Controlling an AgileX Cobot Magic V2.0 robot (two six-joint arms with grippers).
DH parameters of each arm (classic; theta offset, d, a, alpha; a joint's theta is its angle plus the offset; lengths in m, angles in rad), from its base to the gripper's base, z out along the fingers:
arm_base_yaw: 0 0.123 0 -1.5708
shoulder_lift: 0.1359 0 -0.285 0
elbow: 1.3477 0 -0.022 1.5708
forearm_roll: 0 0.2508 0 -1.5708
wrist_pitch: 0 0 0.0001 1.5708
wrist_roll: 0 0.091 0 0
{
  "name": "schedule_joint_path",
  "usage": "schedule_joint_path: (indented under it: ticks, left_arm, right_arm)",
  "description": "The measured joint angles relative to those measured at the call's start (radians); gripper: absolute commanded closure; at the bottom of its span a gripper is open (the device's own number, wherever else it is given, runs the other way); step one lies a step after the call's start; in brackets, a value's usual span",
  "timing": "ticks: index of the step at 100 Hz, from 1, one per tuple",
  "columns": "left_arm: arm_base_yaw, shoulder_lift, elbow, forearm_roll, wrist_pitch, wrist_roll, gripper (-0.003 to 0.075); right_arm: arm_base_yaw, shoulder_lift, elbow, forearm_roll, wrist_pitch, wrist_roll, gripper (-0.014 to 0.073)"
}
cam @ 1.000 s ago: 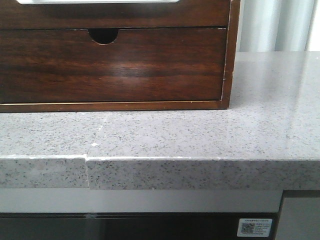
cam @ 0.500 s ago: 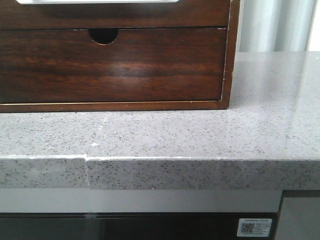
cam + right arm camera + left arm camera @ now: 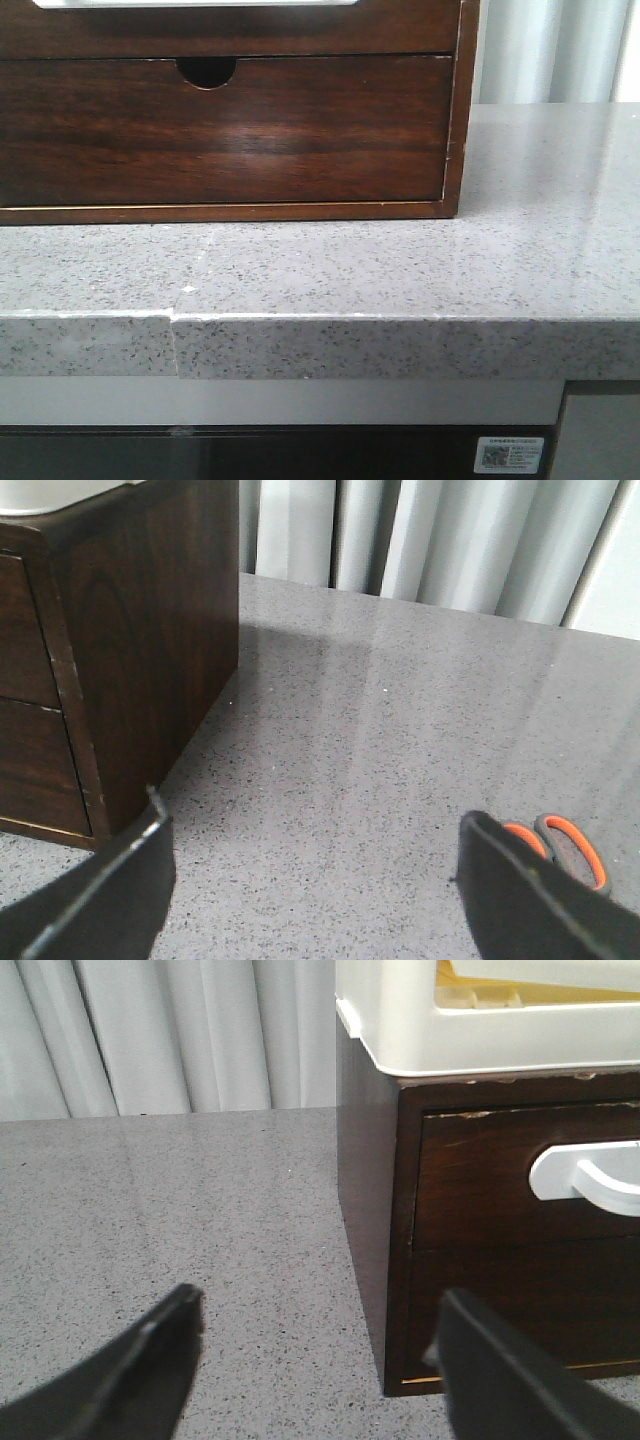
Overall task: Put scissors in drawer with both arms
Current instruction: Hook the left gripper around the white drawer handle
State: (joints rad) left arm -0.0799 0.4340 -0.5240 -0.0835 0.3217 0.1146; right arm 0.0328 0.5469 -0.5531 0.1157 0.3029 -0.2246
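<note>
Dark brown wooden cabinet (image 3: 230, 110), front view: it stands on my grey speckled tabletop (image 3: 400, 270); the drawer (image 3: 230, 28) shows as a strip above the notched drawer front (image 3: 225, 130). Left wrist view: my left gripper (image 3: 315, 1360), fingers apart and empty, faces the cabinet's corner; a white handle (image 3: 590, 1172) sits on the drawer. Right wrist view: my right gripper (image 3: 310, 890), fingers apart, empty; orange-handled scissors (image 3: 560, 845) lie on the tabletop, well apart from the cabinet.
</note>
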Motion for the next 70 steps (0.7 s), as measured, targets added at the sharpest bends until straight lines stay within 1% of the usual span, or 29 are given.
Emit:
schedule_joint_path:
  ticks: [49,59,70]
  left_arm:
    - [0.000,0.000,0.000,-0.002,0.000,0.000,0.0177]
    - [0.000,0.000,0.000,-0.004,0.000,0.000,0.0177]
    - [0.000,0.000,0.000,-0.008,0.000,0.000,0.0177]
  right_arm:
    - [-0.012,0.012,-0.002,0.000,0.005,0.009,0.0037]
    - [-0.068,0.051,-0.011,0.000,0.039,0.038,0.0037]
    - [-0.166,0.104,-0.042,0.000,0.104,0.053,0.0037]
